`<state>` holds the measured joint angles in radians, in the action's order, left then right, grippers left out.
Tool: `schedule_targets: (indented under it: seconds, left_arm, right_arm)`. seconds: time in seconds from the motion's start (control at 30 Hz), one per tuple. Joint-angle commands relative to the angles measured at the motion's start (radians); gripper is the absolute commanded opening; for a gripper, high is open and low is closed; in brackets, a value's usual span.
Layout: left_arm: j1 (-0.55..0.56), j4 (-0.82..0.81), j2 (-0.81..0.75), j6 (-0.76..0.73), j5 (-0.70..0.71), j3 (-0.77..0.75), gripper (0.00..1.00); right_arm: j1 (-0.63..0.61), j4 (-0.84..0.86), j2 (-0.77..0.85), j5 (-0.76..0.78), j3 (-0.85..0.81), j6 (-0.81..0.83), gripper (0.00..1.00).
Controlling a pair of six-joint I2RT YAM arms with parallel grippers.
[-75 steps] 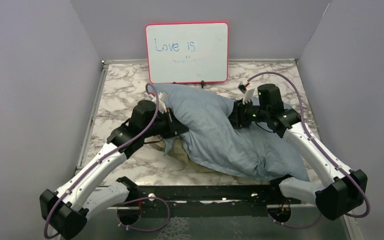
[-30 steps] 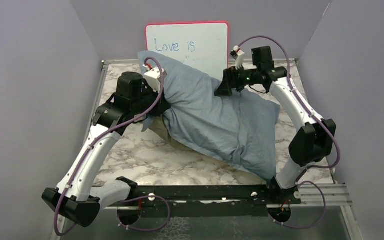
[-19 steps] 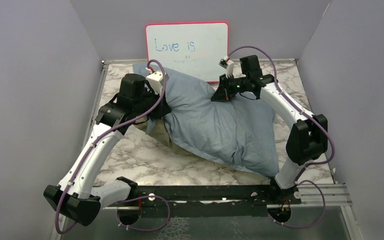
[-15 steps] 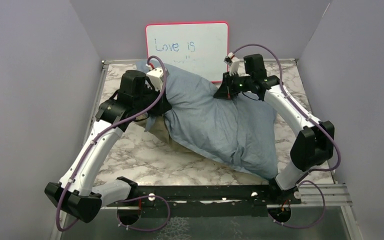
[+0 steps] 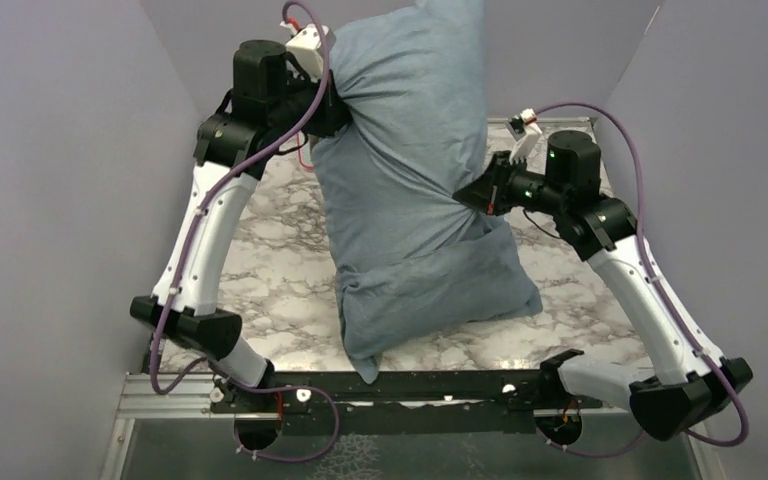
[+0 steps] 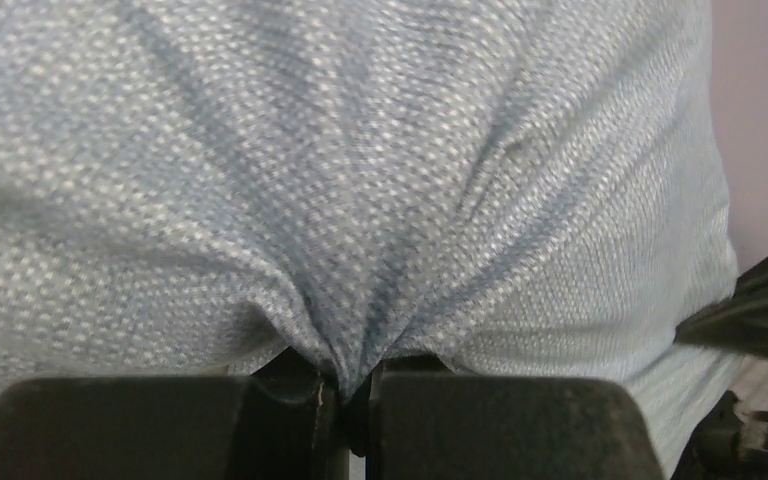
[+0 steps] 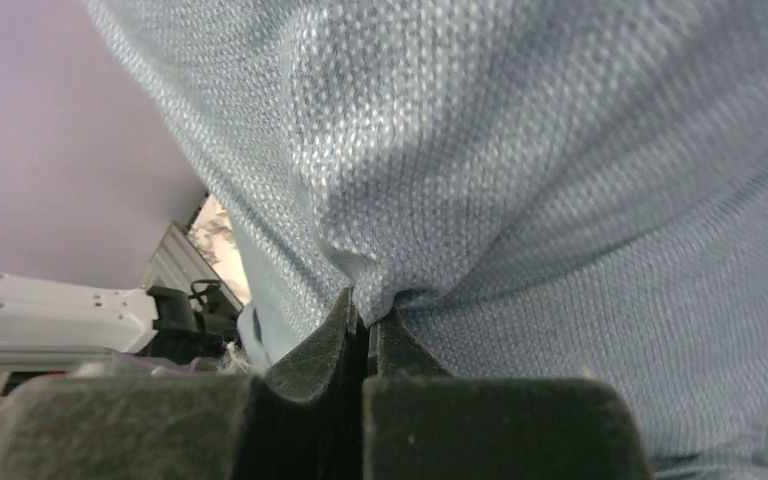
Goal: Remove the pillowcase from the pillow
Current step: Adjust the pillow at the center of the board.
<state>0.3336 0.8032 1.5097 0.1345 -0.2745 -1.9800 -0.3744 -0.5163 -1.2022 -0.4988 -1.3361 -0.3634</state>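
Fabric looks thin, soft and floppy, and I'd guess the pillow inside is light but bulky, so a pinched fold near the closed end seems the best hold. Left jaws are clamped on a tuck of the pillowcase high at its top-left corner. The stuffed case hangs upright with its bottom slumped on the surface. Right jaws pinch a fold halfway down its right edge. Half a second back it all lay low in front of the whiteboard, which is now hidden.
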Motion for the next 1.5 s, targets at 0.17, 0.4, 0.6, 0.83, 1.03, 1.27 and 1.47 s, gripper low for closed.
schedule_targets:
  seconds: [0.17,0.4,0.6,0.83,1.03,1.27,1.47]
  left_arm:
    - [0.047,-0.174,0.386,0.212,-0.410,-0.372,0.00]
    - [0.174,-0.191,0.633,0.219,-0.365,-0.574,0.16]
    - [0.221,-0.198,0.665,0.191,-0.347,-0.464,0.95]
    - [0.236,-0.163,0.303,0.077,0.006,-0.029,0.98]
    - [0.232,-0.143,-0.131,0.086,0.163,0.416,0.98]
    - [0.229,-0.144,-0.678,0.413,0.103,1.018,0.99]
    - [0.229,-0.273,-1.020,0.598,-0.160,1.329,0.98]
  right_arm:
    - [-0.001,-0.030,0.239,0.096,0.156,-0.176,0.01]
    - [-0.001,-0.029,0.400,0.408,0.340,-0.362,0.01]
    - [-0.001,-0.080,0.392,0.568,0.383,-0.419,0.01]
    - [-0.001,-0.030,0.369,0.492,0.495,-0.439,0.01]
    - [-0.001,-0.014,0.298,0.387,0.474,-0.362,0.01]
    - [-0.002,-0.017,0.279,0.357,0.476,-0.356,0.01]
    - [-0.001,-0.017,0.259,0.324,0.449,-0.335,0.01]
